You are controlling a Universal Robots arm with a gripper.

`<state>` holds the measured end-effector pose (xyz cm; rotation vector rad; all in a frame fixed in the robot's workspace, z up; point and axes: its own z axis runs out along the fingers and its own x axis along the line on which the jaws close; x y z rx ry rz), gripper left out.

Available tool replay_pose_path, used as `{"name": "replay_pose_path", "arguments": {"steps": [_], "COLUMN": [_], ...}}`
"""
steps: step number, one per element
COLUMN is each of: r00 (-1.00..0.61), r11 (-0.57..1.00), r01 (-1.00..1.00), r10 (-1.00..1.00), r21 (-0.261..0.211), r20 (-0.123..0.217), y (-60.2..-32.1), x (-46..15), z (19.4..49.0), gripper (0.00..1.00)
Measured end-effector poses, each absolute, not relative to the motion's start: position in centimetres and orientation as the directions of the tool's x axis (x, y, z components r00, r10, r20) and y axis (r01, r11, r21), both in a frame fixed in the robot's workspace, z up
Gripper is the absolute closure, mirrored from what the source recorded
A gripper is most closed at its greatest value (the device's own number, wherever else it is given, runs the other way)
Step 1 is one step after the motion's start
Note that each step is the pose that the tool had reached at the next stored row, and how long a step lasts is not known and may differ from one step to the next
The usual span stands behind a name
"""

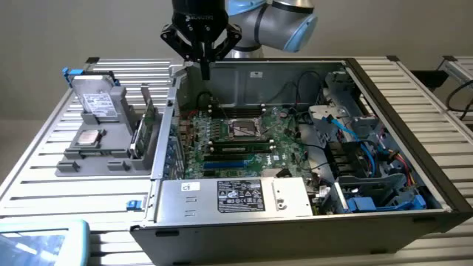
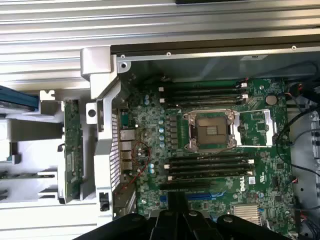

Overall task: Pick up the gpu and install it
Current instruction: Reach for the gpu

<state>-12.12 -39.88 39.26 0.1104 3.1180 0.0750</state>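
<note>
Gpu (image 1: 150, 119) stands on edge in the gray rack (image 1: 88, 163) beside the case (image 1: 296, 235), and our gripper (image 1: 205, 71) hangs over the motherboard (image 1: 196, 136), fingers together and empty, so we think grabbing it needs them apart.

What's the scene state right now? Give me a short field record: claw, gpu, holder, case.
claw: shut, holding nothing, hanging above the open computer case
gpu: upright in the gray holder, not grasped, not installed
gray holder: on the slatted table, beside the case on the exterior view's left
hard drive: in the same holder, white label facing the exterior camera
computer case: side panel off
motherboard: exposed
CPU socket: uncovered
</note>
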Motion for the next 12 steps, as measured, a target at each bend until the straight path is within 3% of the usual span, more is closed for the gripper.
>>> {"name": "replay_pose_path", "arguments": {"steps": [12], "r00": [-0.997], "r11": [0.996], "r01": [0.07], "r10": [0.071], "r21": [0.049], "r20": [-0.019], "y": [-39.88], "x": [-12.22], "z": [39.27], "gripper": [0.89]}}
